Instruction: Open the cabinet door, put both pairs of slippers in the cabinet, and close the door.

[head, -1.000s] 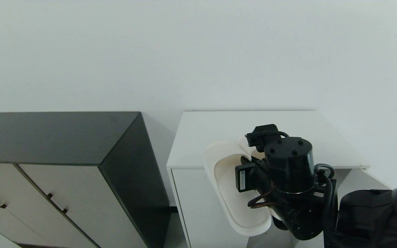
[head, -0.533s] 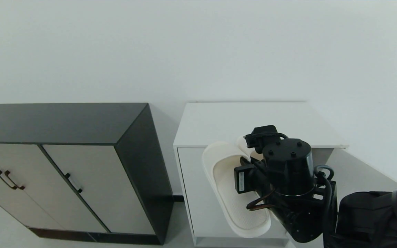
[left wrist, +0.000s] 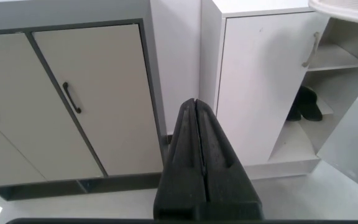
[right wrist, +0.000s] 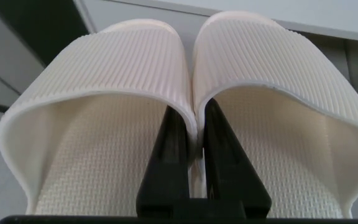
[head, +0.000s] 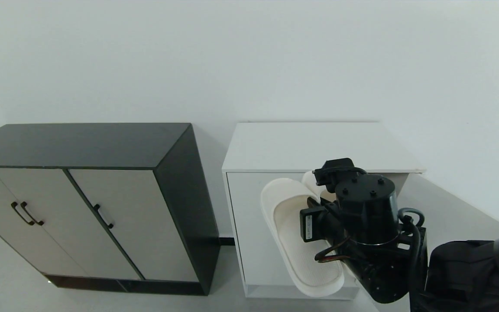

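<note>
Head view: a pair of cream slippers [head: 295, 242] hangs right of centre in the lower frame, in front of a white cabinet [head: 310, 143]; a dark cupboard [head: 80, 143] stands to its left.

Left wrist view: the left claw [left wrist: 196, 149] is pressed together, empty. The white cabinet's door [left wrist: 263, 87] stands open, with dark shoes [left wrist: 307, 106] on a shelf inside.

Right wrist view: the right claw [right wrist: 194, 124] pinches both slippers' inner edges together.

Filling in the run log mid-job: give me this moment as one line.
right gripper: shut on white slippers | left gripper: shut, empty | white cabinet: open | dark pair: inside
</note>
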Controlling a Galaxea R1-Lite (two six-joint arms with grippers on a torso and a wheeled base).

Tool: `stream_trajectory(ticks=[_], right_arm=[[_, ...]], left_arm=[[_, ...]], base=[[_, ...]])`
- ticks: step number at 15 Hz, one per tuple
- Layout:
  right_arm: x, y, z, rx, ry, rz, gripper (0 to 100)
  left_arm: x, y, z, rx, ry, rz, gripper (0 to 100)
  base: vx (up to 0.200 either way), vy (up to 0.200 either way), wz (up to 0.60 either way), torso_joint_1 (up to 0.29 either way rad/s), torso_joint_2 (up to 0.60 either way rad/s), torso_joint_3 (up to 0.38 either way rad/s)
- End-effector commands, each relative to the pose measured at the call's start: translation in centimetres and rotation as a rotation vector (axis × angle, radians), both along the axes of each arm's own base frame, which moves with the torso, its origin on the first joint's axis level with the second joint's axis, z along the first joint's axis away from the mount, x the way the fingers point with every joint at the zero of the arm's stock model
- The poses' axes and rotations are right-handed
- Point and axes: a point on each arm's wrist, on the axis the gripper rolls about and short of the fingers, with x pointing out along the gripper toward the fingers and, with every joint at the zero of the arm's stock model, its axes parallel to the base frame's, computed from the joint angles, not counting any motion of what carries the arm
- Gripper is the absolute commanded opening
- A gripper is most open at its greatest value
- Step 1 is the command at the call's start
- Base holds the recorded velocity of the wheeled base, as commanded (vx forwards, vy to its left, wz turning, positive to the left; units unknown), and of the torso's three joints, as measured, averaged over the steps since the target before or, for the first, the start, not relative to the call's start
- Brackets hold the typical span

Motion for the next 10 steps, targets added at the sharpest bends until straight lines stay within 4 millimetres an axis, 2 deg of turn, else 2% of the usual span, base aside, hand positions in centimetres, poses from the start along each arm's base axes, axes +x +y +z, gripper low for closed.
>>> stream_trajectory(ticks=[1,4,10], right_arm=[[-0.03,-0.05,0.12,0.004,-0.004,-0.002,0],[0.05,0.05,-0.07,0.003,-0.005,-0.002,0],[-0.05,-0.09,-0.40,-0.007,0.002,-0.003,0]], left_arm=[[0.00,0.00,0.00,0.000,0.000,0.000,0],[0.00,0.00,0.00,0.002,0.000,0.000,0],[0.00,0.00,0.00,0.002,0.000,0.000,0]], base=[[0.000,0.000,0.00,0.000,0.00,0.000],[0.000,0.000,0.00,0.000,0.00,0.000],[0.000,-0.200,0.00,-0.001,0.00,0.002]])
